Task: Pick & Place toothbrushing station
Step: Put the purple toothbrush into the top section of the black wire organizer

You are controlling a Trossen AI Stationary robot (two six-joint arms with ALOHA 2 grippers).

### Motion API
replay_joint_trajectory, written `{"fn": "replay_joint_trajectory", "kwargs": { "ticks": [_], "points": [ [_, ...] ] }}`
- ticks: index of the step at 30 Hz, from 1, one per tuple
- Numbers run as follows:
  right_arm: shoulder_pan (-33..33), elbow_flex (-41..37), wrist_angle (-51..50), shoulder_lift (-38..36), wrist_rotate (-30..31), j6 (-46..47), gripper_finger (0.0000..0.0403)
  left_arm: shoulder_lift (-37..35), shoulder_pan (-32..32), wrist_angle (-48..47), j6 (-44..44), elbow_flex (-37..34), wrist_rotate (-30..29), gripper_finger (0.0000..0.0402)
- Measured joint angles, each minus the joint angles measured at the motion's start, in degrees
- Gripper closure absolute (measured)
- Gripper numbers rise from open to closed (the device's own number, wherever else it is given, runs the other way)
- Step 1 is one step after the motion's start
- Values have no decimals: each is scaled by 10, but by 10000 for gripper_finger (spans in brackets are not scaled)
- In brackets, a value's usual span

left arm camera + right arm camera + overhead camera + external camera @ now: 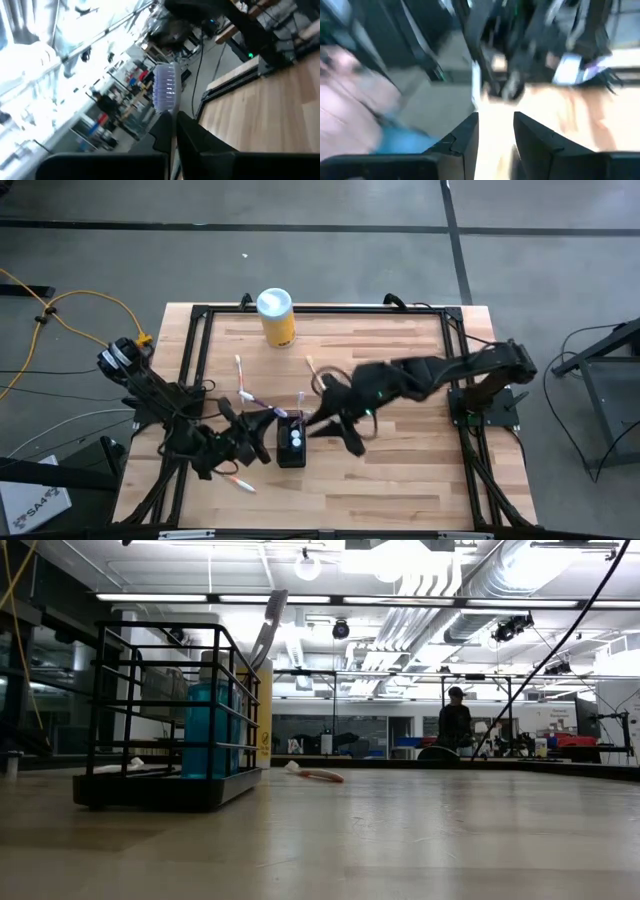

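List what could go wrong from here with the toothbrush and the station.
1. The left gripper holds a toothbrush by its handle, bristles close to the fingers; it could swing or slip in the grip.
2. The right gripper and the left gripper both crowd the toothbrushing station; the arms may collide.
3. A nudge could shift the station or scatter the loose toothbrushes lying nearby.

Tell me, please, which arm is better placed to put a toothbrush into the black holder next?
Left, most likely. The left tool holds a toothbrush and sits just beside the toothbrushing station in the high view. The right tool is close too, but open and empty.
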Motion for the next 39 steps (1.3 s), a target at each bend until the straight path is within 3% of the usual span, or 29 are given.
{"fn": "replay_joint_trajectory", "kwargs": {
  "ticks": [7,13,18,26,31,39],
  "points": [
    [90,-1,-124,4,174,-29,290,-9,17,-2,-130,0,6,399],
    [141,-20,-134,7,268,-12,292,-8,19,-4,-255,-9,89,399],
    [172,-43,-138,7,295,31,292,-8,31,-4,-354,-36,147,399],
    [212,-81,-134,7,340,90,292,-7,65,39,-535,-139,195,399],
    [224,-88,-129,7,357,114,292,-7,72,133,-553,-197,232,399],
    [225,-89,-130,7,371,119,292,-10,95,139,-618,-240,308,399]
  ]
}}
